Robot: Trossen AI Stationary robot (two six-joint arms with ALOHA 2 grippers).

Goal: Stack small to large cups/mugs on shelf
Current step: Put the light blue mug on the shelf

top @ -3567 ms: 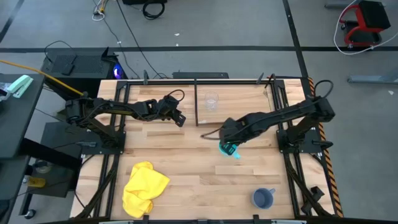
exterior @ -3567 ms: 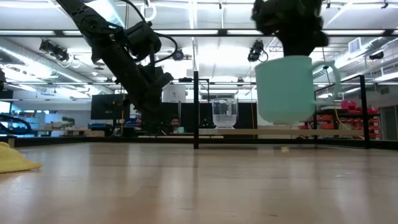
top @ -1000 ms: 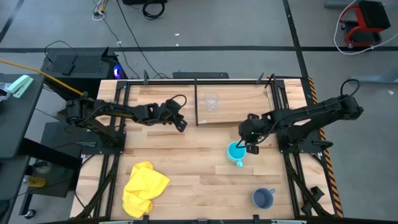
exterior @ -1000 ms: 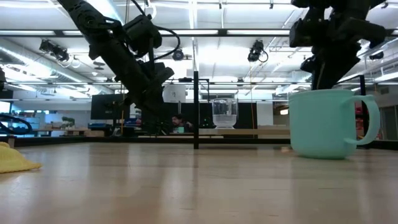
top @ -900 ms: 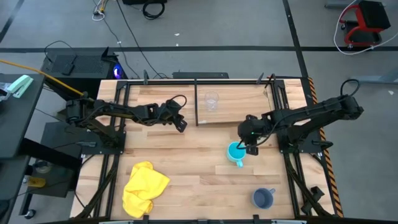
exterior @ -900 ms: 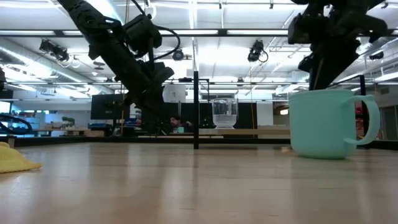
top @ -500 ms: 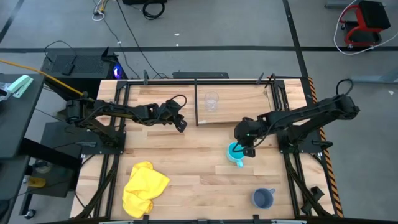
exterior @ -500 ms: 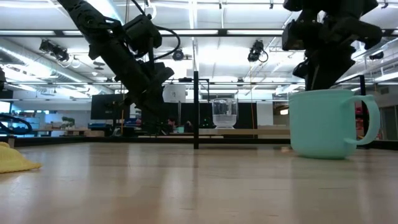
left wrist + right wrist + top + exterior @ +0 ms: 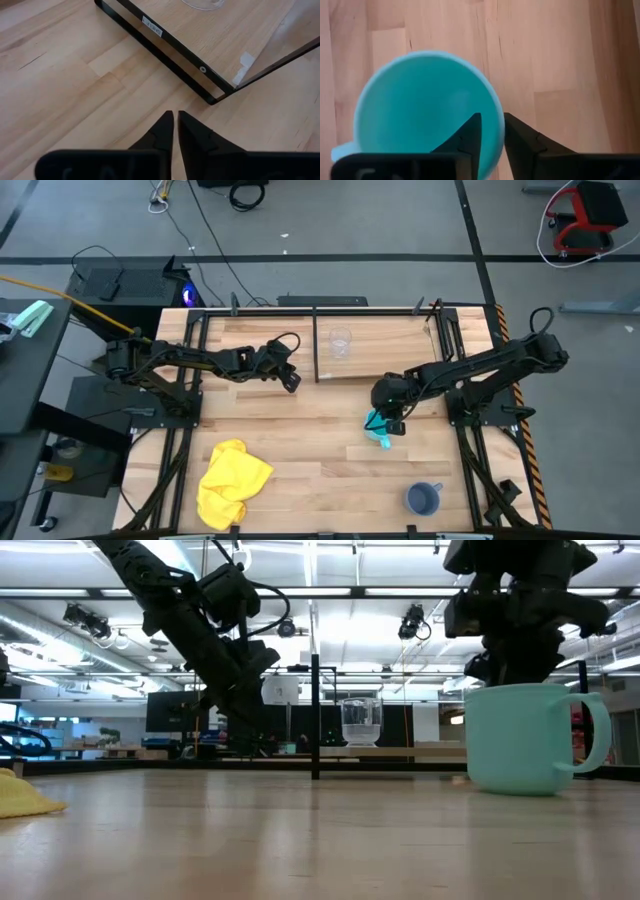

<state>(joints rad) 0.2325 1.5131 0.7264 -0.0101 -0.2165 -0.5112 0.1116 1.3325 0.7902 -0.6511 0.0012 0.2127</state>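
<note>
The cyan mug stands upright on its base on the table just near of the shelf. My right gripper reaches down at its rim, open, one finger inside the mug and one outside. The clear cup stands on the shelf board beside the black upright. Near the table's front right, the grey-blue mug stands on its base. My left gripper hovers left of the shelf, shut on nothing. My right gripper points down from above at the mug's rim on its far-right side, away from the handle. One finger is inside the mug and the other outside its wall. Whether they touch the wall I cannot tell.
A yellow cloth lies crumpled at the table's near left. The shelf's black frame runs close in front of my left gripper. Bare tabletop lies between the cloth and the cyan mug.
My right gripper has come down over the cyan mug's rim. The mug has been lowered from the air onto the table.
</note>
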